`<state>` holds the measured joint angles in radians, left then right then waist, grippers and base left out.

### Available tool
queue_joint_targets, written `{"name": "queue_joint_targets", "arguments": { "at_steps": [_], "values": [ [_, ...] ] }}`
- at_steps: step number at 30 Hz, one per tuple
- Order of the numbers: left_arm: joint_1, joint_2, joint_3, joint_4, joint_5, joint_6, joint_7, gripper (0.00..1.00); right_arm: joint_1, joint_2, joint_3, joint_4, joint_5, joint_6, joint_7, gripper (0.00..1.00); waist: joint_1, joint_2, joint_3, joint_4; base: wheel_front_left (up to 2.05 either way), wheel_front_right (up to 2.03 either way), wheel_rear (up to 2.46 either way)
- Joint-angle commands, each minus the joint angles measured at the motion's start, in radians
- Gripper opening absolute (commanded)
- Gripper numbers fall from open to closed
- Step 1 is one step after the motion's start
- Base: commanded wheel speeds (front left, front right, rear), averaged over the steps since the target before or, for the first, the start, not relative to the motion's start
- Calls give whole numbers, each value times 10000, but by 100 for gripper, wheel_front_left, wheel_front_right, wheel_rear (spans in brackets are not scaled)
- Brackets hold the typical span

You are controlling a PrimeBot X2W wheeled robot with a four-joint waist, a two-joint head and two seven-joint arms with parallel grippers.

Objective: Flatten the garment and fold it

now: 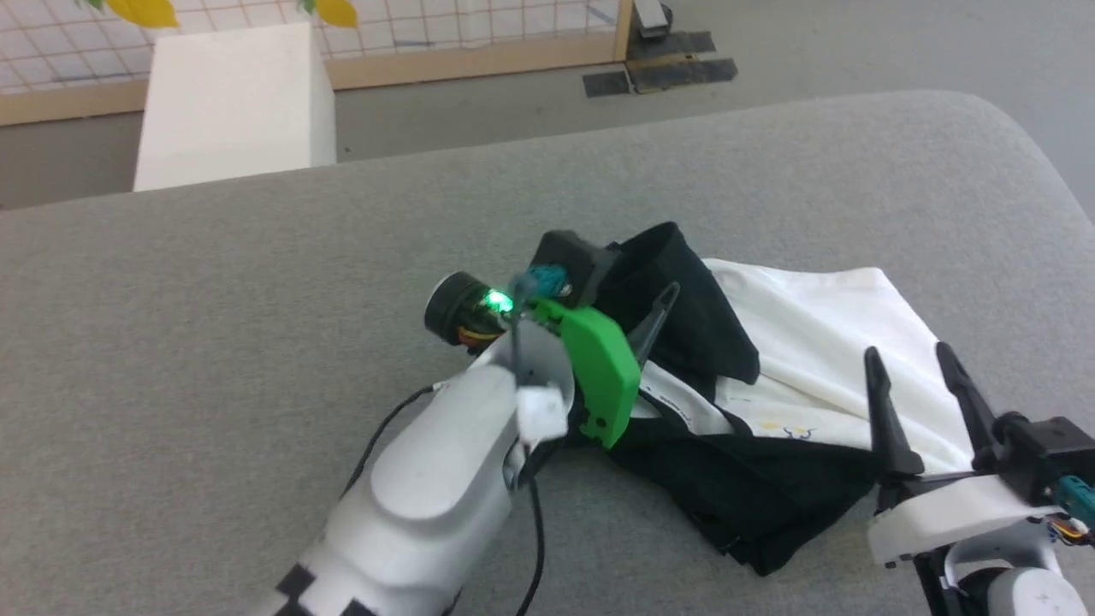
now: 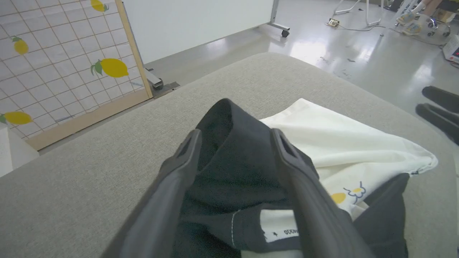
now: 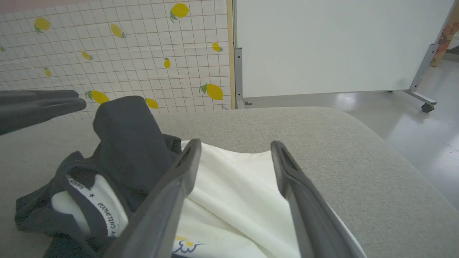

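Left hand (image 2: 235, 134) spread, right hand (image 3: 235, 144) spread, crumpled garment (image 1: 821, 334), collar band (image 3: 104, 211) reads "CHILDHOOD"

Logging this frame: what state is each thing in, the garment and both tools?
garment: crumpled in a heap on the grey surface, neither flattened nor folded.
left tool: open, over the black section.
right tool: open, over the white section, holding nothing.

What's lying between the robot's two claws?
The crumpled garment: its black and white folds lie on the grey surface between the left gripper and the right gripper, as the head view shows.
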<state>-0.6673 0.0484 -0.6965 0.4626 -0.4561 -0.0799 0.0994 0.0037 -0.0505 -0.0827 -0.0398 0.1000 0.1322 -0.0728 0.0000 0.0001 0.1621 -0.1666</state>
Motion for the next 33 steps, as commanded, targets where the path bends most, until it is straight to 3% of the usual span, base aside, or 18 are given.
{"name": "queue_joint_targets", "arguments": {
  "at_steps": [1, 6, 8, 10, 15, 19, 21, 26, 33],
  "values": [
    [-380, 19, -203, 265, -305, -44, 331, 100, -180, 3, 112, 80, 88, -15, -141, 100, 0, -1, 361, -355, 0, 0, 0],
    [-1395, 18, -1005, 1299, -1198, 301, 1982, 100, -376, 3, 493, 435, 272, -15, -368, 100, 0, -1, 645, -625, 0, 0, 0],
    [-1629, 18, -1346, 1540, -1561, 197, 2572, 100, -446, 3, 608, 575, 328, -15, -448, 100, 0, -1, 681, -691, 0, 0, 0],
    [-1773, 18, -1624, 1613, -1917, 26, 2929, 0, -492, 3, 681, 692, 402, -15, -517, 100, 0, -1, 680, -714, 0, 0, 0],
    [-1765, 18, -1577, 1294, -2718, -3, 2075, 0, -458, 3, 615, 901, 392, -15, -564, 100, 0, -1, 450, -426, 0, 0, 0],
    [-1519, 85, -725, 1170, -3049, 389, 151, 0, -415, 3, 627, 920, 358, -15, -530, 100, 0, -1, 13, -34, 0, 0, 0],
    [-1286, 381, -177, 1114, -3066, 710, -865, 0, -353, 3, 600, 890, 338, -15, -494, 100, 0, -1, -242, 200, 0, 0, 0],
    [-136, 1687, 1348, 555, -3307, 1713, -2742, 0, -42, 3, 511, 732, 199, -15, -277, 100, 0, -1, -814, 914, 0, 0, 0],
    [2532, 3571, 3279, -1191, -3685, 3506, -3380, 0, 379, 3, 438, 453, 159, -15, -7, 100, 0, -1, -1148, 1927, 0, 0, 0]
  ]
}}
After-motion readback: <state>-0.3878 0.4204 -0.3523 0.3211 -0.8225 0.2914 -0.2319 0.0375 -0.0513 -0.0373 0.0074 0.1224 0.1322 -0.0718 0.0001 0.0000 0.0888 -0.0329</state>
